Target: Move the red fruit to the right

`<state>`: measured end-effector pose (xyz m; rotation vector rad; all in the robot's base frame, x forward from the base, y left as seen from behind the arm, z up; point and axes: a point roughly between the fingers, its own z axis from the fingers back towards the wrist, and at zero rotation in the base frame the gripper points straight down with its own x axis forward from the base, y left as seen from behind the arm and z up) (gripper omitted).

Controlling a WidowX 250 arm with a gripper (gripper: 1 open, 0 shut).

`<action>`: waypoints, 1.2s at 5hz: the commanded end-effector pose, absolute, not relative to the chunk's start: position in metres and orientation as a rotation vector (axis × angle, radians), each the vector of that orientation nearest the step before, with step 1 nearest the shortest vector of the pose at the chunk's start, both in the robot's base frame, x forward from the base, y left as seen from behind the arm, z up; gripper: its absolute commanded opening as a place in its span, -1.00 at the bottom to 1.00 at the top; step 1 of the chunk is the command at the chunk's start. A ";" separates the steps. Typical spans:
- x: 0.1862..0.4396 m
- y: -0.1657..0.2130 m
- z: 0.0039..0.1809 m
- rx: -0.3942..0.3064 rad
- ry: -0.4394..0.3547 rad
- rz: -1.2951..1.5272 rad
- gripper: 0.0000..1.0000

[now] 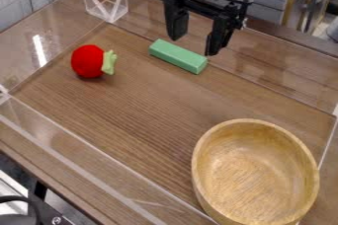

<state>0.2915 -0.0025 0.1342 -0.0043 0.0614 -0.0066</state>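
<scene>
Red fruit (90,61) near table's (145,120) left edge, open wood rightward, fingers (193,34) spread

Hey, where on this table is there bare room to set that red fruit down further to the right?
The widest bare patch is the wood in the middle, bordered by the red fruit on the left, the green block above and the wooden bowl lower right. Bare wood also lies right of the block, above the bowl. It is crowded around the block, where the open gripper hangs.

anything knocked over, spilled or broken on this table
Nothing stands out. The red fruit lies on its side, the green block lies flat at an angle, and the wooden bowl sits upright and empty. The open gripper holds nothing.
</scene>
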 end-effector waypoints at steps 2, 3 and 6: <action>0.276 0.032 0.139 -0.019 0.084 0.080 1.00; 0.265 0.064 0.136 -0.022 0.043 0.190 1.00; 0.241 0.146 0.130 -0.043 -0.074 0.560 1.00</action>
